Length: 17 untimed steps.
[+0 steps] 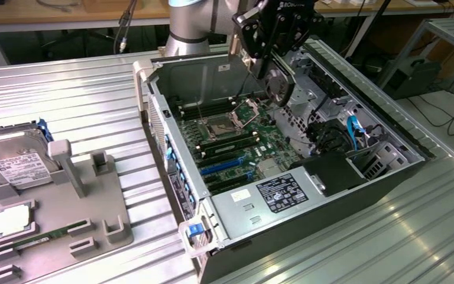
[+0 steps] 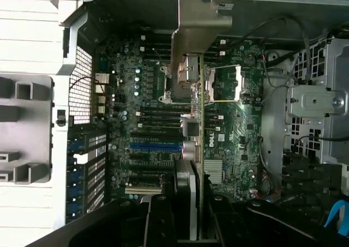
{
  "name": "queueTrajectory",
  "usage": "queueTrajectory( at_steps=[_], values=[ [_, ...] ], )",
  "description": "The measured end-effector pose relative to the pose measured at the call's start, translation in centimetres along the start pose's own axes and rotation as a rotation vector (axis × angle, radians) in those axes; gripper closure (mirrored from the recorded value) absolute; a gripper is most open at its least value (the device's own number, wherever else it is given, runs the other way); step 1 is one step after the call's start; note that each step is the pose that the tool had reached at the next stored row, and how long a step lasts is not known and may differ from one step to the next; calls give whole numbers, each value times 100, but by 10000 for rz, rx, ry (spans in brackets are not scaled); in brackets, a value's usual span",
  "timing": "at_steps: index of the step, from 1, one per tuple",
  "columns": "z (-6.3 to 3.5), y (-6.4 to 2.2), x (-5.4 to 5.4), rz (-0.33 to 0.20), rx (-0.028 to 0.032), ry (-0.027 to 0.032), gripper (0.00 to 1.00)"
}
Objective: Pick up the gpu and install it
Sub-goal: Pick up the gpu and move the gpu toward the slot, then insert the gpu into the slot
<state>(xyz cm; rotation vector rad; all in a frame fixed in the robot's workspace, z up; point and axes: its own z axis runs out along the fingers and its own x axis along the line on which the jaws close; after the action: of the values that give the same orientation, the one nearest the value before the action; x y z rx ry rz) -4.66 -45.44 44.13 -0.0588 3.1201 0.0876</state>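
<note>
My gripper (image 1: 271, 56) is shut on the gpu (image 1: 276, 83), a dark flat card with a round fan on one face. The card hangs upright in the air above the open computer case (image 1: 175, 177), over the motherboard (image 1: 235, 142) near the CPU socket. In the wrist view the gpu (image 2: 199, 121) appears edge-on, running away from the gripper (image 2: 188, 209), with its silver end bracket (image 2: 199, 23) at the far end. It is clear of the board and the blue expansion slots (image 2: 155, 147).
A grey fixture (image 1: 77, 213) at the exterior view's left holds a silver hard drive (image 1: 18, 165), a square chip (image 1: 12, 222) and a green memory stick (image 1: 42, 241). Inside the case are a power supply (image 1: 286, 192), drive cage (image 1: 369, 160) and blue cables (image 1: 356, 133).
</note>
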Motion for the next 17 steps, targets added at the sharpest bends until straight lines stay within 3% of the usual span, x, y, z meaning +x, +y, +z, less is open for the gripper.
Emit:
queueTrajectory(
  at_steps=[6,17],
  values=[
    [5,-4,-117,0,1,0,72],
    [5,-5,-120,-18,1,1,72]
  ],
)
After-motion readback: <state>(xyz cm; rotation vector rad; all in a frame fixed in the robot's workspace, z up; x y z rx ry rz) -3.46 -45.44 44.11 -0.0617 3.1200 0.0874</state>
